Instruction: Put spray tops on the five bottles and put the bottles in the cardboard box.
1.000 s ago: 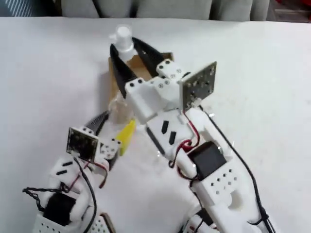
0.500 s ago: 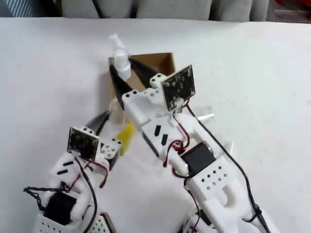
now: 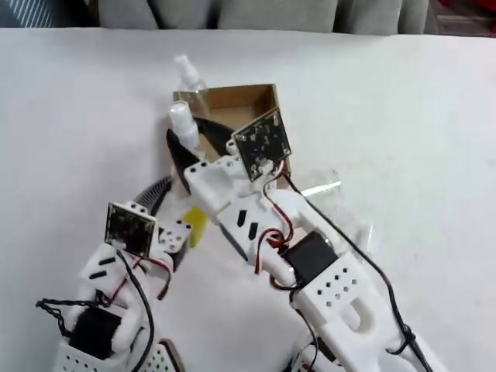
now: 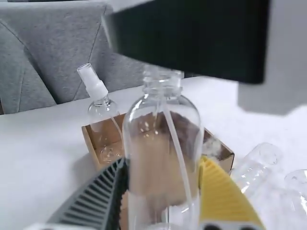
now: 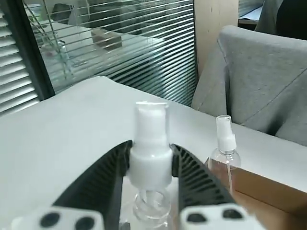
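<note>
While the likely light, slippery-looking clear plastic bottle [image 4: 160,124] is clamped upright at mid-body by the left gripper [image 4: 163,165] beside the brown cardboard box [image 3: 248,97], the small white spray top [image 5: 150,129] is pinched by its stiff collar in the right gripper [image 5: 150,160], just over the neck.

Count. Table [image 3: 418,101]: 1. Cardboard box [image 3: 240,101]: 1. Bottles: 4, namely capped bottle [image 4: 102,111], open bottle [image 4: 160,139], near lying bottle [image 4: 256,160], far lying bottle [image 4: 298,181]. Spray tops: 2, namely fitted top [image 5: 224,132], other top [image 5: 150,143].
</note>
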`<state>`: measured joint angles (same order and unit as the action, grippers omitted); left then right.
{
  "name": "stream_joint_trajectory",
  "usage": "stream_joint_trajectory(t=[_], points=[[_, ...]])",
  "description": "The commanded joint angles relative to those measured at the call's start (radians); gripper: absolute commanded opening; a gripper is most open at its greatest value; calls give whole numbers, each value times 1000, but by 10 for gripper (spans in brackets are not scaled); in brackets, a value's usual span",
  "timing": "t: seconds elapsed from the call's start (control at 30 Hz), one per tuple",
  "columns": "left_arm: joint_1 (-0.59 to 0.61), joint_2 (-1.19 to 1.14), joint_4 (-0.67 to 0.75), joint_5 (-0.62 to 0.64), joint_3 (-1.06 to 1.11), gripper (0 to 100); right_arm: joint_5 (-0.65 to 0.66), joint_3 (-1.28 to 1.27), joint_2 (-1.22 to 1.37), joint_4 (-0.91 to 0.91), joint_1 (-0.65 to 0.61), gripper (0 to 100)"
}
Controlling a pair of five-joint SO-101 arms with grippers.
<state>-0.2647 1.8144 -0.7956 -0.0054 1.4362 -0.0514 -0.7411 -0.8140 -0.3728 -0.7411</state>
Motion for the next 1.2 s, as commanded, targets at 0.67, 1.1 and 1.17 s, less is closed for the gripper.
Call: stream_joint_trajectory(t=[0.67, 1.1, 1.17], points=[[5, 16, 109, 11, -6, 20, -8, 14, -77, -174, -22, 202], [5, 16, 109, 11, -5, 20, 0, 54, -323, -394, -18, 203], [5, 15, 109, 8, -3, 21, 0, 49, -346, -444, -7, 202]])
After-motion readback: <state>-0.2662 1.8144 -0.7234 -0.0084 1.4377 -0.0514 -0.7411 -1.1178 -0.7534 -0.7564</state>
